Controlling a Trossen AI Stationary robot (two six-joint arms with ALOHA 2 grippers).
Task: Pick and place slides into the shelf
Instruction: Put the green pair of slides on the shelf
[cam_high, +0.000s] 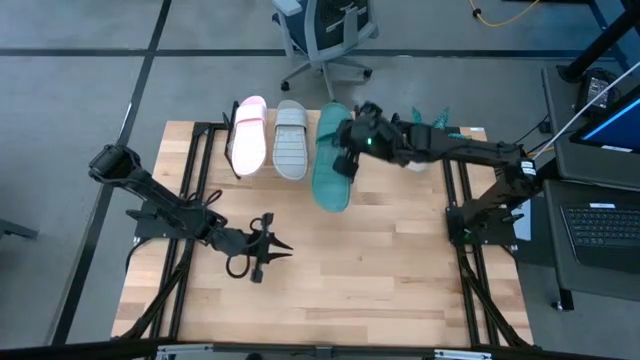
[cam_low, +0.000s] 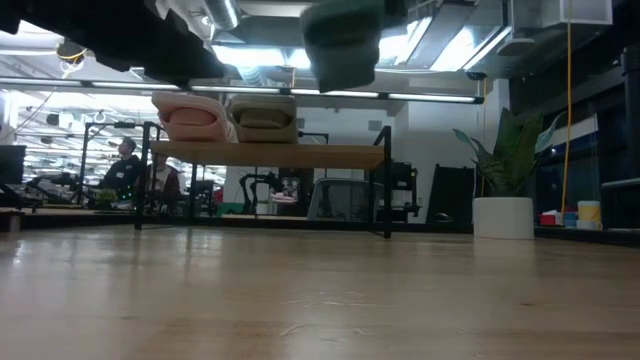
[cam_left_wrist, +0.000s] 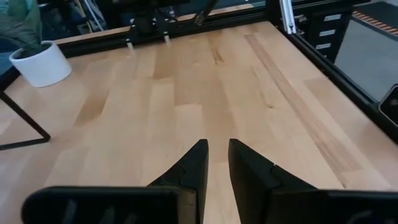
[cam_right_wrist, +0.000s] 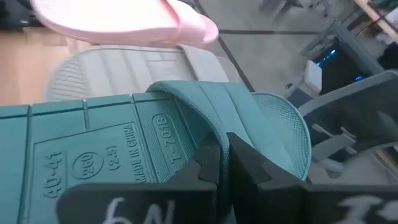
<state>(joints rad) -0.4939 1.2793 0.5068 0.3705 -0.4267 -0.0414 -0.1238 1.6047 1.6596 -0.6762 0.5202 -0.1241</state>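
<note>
Holding the teal slide aloft at the shelf's free end: right tool clamped on the strap edge, fingers pinching the band where it arches off the sole. Noted in the low view as raised above the plank, not yet resting on it. Sole turned up toward the wrist camera, moulded size marks legible.

Pink slide and grey slide lying side by side on the shelf, touching or nearly so; third place beside the grey one vacant.

Judged light, soft and springy: moulded rubber, likely to flex and droop from a one-point grip and to swing on the strap. Strap judged the best hold; sole too broad for these fingers. Ribbing likely to help grip.

Left tool idle, raised over the bare table, well apart from the shelf, fingers narrowly parted, holding nothing.
</note>
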